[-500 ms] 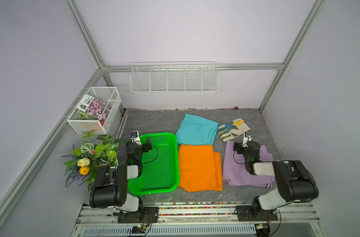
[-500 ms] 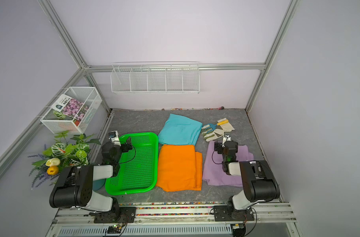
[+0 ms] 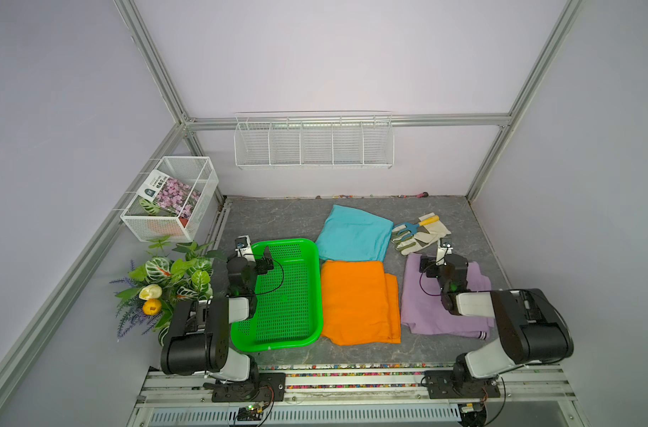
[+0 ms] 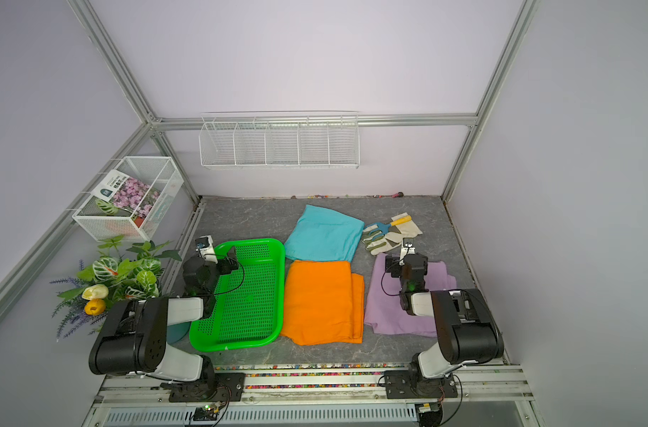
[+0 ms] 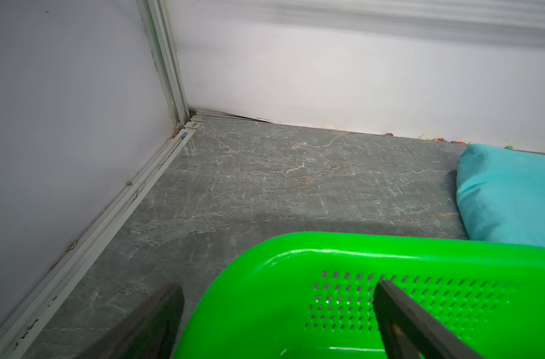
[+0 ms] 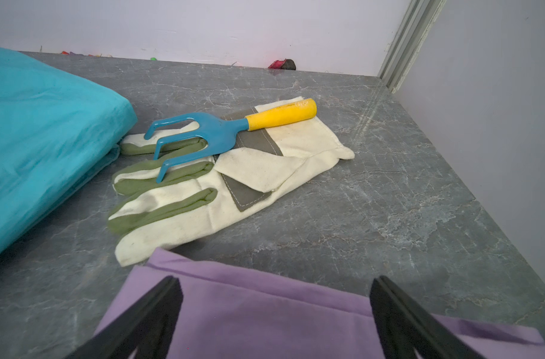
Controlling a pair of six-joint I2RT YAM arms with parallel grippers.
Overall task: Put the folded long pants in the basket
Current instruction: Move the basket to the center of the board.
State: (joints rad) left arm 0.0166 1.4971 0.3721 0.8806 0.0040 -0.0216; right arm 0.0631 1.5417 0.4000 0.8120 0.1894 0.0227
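The green basket (image 3: 289, 307) (image 4: 248, 310) lies at the left. Beside its right rim are the orange pants (image 3: 355, 301) (image 4: 319, 299), behind those the teal pants (image 3: 354, 233) (image 5: 507, 199) (image 6: 41, 130), and at the right the lilac pants (image 3: 426, 310) (image 4: 387, 310) (image 6: 265, 310). All three lie folded flat on the grey tabletop. My left gripper (image 3: 258, 255) (image 5: 276, 284) hangs open and empty over the basket's far left corner. My right gripper (image 3: 439, 258) (image 6: 275, 279) stands open above the far edge of the lilac pants, holding nothing.
Pale work gloves (image 3: 420, 233) (image 6: 221, 174) with a blue and yellow hand rake (image 6: 203, 130) on them lie between the teal and lilac pants. Artificial flowers (image 3: 163, 284) stand left of the basket. White wire baskets hang on the left wall (image 3: 171, 199) and back wall (image 3: 313, 142).
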